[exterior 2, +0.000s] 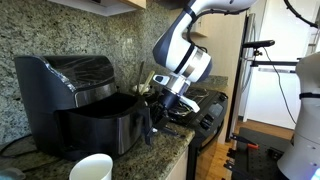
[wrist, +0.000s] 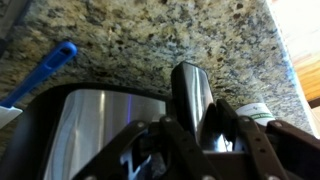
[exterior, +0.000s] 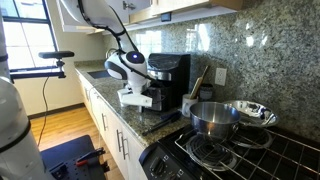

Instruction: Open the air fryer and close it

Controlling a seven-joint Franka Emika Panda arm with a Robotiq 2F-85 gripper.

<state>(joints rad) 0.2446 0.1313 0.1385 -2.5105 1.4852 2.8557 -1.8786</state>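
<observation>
The tool (wrist: 200, 128) straddles the handle (wrist: 193, 92) of the air fryer (exterior 2: 70, 90); whether it pinches is unclear. A loose hold could slip, or a skewed push could jam the drawer (exterior 2: 105, 125).

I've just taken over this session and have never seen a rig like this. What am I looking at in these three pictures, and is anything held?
The white machine is a robot arm with a two-fingered gripper at its end. Two pictures come from fixed cameras looking at the kitchen from different places. The third comes from a camera on the wrist, looking past the fingers. On the granite counter stands the black air fryer with a silvery front. In an exterior view a steel pot sits on the stove; in an exterior view a white mug stands near the camera. In the wrist view the fryer's handle lies between the fingers, but whether they grip it cannot be told.
</observation>
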